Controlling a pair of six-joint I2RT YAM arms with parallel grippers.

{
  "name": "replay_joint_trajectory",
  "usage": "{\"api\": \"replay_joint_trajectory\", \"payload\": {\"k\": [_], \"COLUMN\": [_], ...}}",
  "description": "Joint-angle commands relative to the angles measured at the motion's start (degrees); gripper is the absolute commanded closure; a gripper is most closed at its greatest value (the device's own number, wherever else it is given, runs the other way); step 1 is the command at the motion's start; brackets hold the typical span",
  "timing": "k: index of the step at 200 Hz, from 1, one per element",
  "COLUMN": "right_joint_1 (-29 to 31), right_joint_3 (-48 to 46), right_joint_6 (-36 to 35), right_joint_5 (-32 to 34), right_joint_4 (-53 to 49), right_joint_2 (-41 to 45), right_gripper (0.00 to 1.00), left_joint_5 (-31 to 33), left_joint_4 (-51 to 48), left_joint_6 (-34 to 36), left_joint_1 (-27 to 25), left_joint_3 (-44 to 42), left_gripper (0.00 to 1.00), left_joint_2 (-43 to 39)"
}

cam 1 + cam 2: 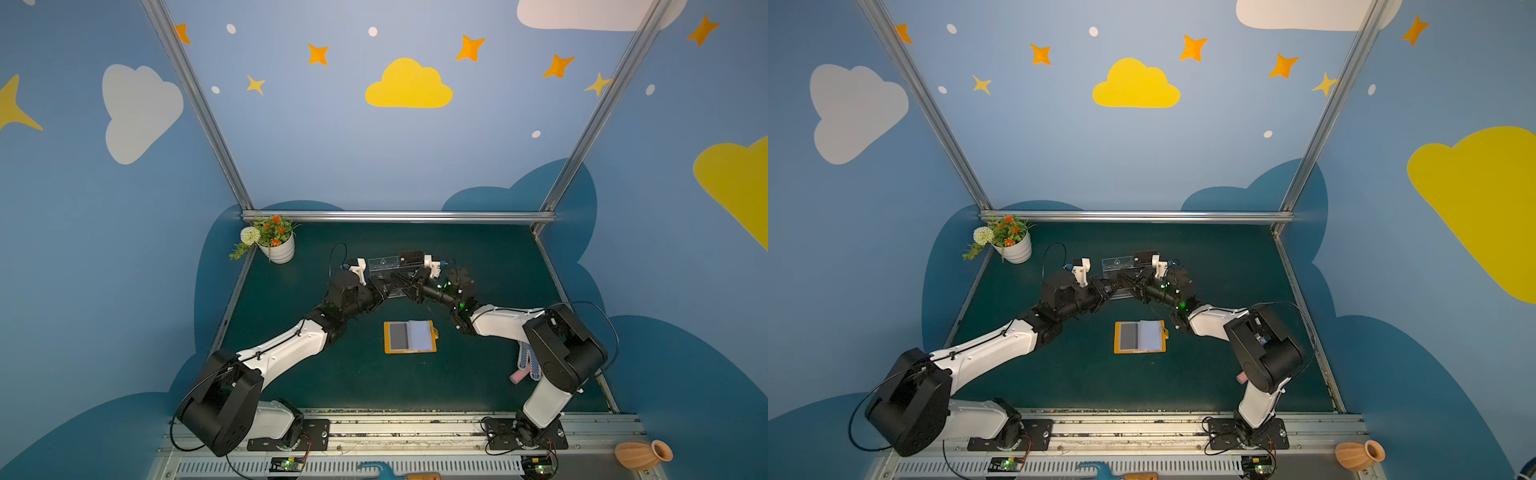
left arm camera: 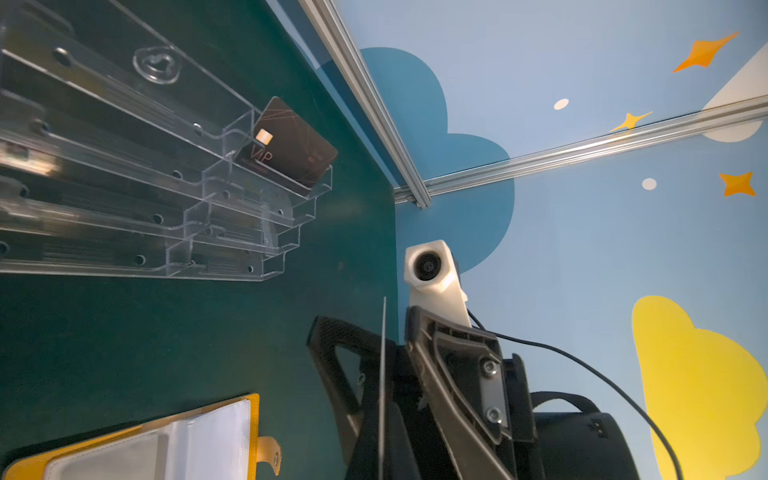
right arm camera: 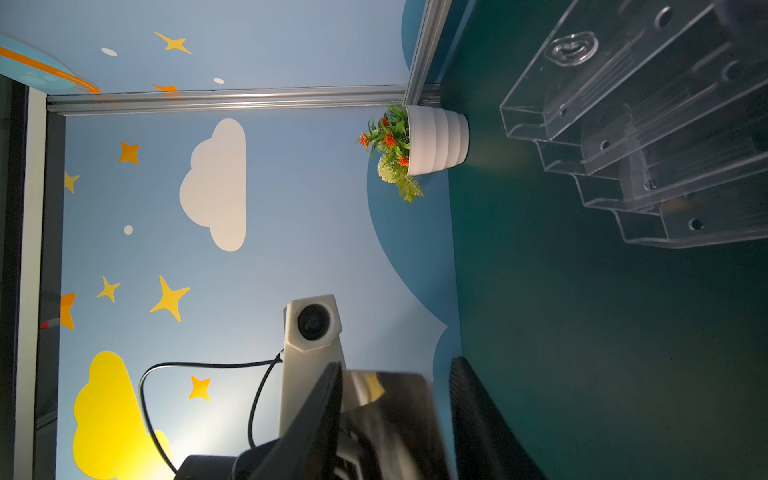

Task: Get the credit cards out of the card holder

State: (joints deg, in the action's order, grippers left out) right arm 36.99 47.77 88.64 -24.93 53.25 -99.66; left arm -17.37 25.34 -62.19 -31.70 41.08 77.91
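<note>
Both top views: the card holder (image 1: pixel 409 337) (image 1: pixel 1139 337) lies open, apart from the left gripper (image 1: pixel 388 287) and right gripper (image 1: pixel 412 284), which meet beyond it. Left wrist view: a credit card (image 2: pixel 382 374), pinched edge-on by the closed left gripper, stands between the right gripper's parted jaws. Right wrist view: the card's face is blurred.

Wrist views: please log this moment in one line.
left gripper: shut on card | right gripper: open around it | card holder: open

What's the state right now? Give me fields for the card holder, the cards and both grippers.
card holder: open, flat on the table
held card: gripped by the shut left gripper
right gripper: jaws open on either side of the held card, not yet touching it
stowed card: standing in the rearmost tier of the clear stand
cards left in holder: cannot tell
</note>
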Motion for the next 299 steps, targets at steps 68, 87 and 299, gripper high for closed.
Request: {"api": "replay_joint_trajectory", "payload": {"k": [68,87,299], "right_joint_1": [1.24,1.15,0.81], "right_joint_3": [-0.04,-0.88,-3.1], "right_joint_6": [2.26,2.71,1.54], "right_joint_5": [4.23,5.04,-0.97], "right_joint_4": [0.7,0.67,5.43], "right_joint_2": [-1.2,-1.23,-2.16], "right_gripper": [0.83,0.87,1.0], "left_joint_5": [6.75,8.22,-6.43], "left_joint_4": [4.88,5.02,10.08], "left_joint_6": [0.59,0.95,-3.07], "left_joint_1": [-2.79,-3.31,2.05], "left_joint_3": [-3.05,-4.06,-3.73], "left_gripper": [0.93,0.92,0.48], "left_joint_2": [0.11,-0.79,3.79]}}
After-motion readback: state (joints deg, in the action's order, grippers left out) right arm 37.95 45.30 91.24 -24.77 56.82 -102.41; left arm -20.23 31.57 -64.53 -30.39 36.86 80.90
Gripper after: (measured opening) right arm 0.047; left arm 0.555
